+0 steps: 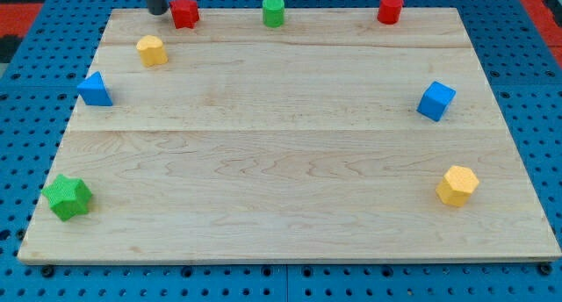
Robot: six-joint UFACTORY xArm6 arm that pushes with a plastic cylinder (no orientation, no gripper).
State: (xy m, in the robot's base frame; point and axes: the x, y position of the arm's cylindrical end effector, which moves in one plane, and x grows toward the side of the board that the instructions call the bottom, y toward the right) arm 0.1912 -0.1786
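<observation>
A: Where is my tip (156, 12)?

B: At the board's far edge, about eleven o'clock from the board's centre. It is the lower end of a straight dark rod that comes down from the view's top. There is no gripper on this arm, so nothing opens or closes; the rod ends plain and blunt.

A: What is nearest to it?

B: The red block (184, 12), a star-like shape, just beside the tip at three o'clock. Whether they touch I cannot tell; the gap, if any, is very thin.

A: And around that?

B: A yellow block (152, 51) sits near the tip at six o'clock, apart from it. Further along at seven o'clock lies a blue triangular block (95, 89). At three o'clock, past the red one, stands a green cylinder (274, 11), then a red cylinder (390, 8), both on the far edge.

A: The rest?

B: On the wooden board (281, 170), a blue cube (435, 101) lies at the centre's two o'clock, a yellow hexagonal block (457, 185) at four o'clock, and a green star-like block (68, 197) at eight o'clock. A blue pegboard (527, 100) surrounds the board.
</observation>
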